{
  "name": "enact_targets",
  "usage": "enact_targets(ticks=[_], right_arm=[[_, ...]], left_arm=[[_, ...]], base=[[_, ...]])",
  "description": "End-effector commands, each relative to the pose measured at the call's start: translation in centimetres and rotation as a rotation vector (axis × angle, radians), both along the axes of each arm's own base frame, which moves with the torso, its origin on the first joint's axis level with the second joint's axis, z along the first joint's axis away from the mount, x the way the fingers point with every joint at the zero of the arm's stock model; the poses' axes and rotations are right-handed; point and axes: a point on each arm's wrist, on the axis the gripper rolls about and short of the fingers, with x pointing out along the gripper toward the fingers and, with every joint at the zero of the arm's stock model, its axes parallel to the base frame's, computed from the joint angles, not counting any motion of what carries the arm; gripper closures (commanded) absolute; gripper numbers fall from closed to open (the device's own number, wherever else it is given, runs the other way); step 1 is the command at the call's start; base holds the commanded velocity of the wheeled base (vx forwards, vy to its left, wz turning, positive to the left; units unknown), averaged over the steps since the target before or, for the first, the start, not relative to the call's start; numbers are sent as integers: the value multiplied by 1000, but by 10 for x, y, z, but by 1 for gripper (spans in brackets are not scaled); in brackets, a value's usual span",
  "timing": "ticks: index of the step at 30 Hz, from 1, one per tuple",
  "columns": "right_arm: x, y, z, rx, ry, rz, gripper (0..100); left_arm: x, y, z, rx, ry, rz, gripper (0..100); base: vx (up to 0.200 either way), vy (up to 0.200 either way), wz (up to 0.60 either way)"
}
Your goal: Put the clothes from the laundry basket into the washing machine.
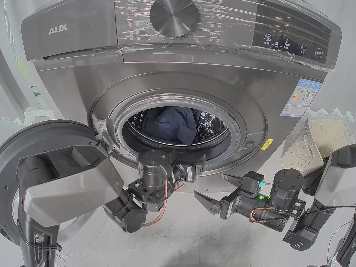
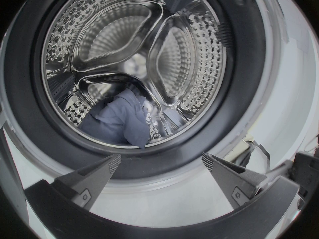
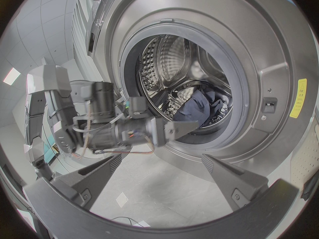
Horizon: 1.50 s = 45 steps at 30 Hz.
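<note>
Navy clothes [image 1: 168, 125] lay inside the washing machine [image 1: 222, 82] drum. The left gripper [image 2: 159, 159] and right gripper [image 1: 209, 185] hung outside its opening, fingers spread, holding nothing. Whether more remained in the laundry basket [image 1: 326, 134] could not be seen.

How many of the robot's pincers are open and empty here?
2: the left pincer is at the mouth of the washing machine; the right pincer is higher, before its front.

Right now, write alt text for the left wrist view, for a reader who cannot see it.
A dark blue garment lies crumpled low in the washing machine's steel drum, seen through the doorway ringed by a dark rubber seal. In the foreground the left pincer is open and empty outside the doorway.
</note>
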Motion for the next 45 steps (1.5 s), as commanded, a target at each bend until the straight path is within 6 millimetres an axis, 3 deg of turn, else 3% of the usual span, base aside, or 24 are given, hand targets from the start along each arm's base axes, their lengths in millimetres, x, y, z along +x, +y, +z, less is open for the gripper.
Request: enact_targets(ticks=[1, 5, 7, 8, 12, 14, 22, 29, 38, 45], right_arm=[[-10, -17, 15, 21, -20, -25, 0], [-25, -30, 30, 41, -45, -31, 0], [-26, -30, 30, 42, -46, -29, 0], [-37, -37, 37, 56, -52, -28, 0], [-45, -46, 36, 57, -33, -47, 0], [-53, -55, 32, 40, -6, -66, 0], [-67, -69, 32, 37, 11, -81, 0], [-75, -78, 33, 45, 22, -153, 0], [-74, -112, 50, 61, -32, -335, 0], [-104, -133, 54, -22, 6, -352, 0]], left_arm=[[-48, 6, 9, -8, -6, -65, 0], [-72, 31, 20, -8, -8, -60, 0], [-74, 33, 21, -8, -10, -59, 0], [-92, 54, 26, -11, -13, -54, 0], [-108, 73, 25, 1, 0, -44, 0], [-124, 87, 30, 12, 11, -44, 0], [-156, 116, 47, 2, -7, -43, 0], [-170, 134, 52, 29, -32, -26, 0], [-186, 163, 74, 65, -175, 34, 0], [-200, 180, 83, 57, -169, 63, 0]], base=[[0, 0, 0], [0, 0, 0], [0, 0, 0], [0, 0, 0], [0, 0, 0], [0, 0, 0], [0, 0, 0], [-57, 0, 0], [-200, 0, 0], [-171, 0, 0]])
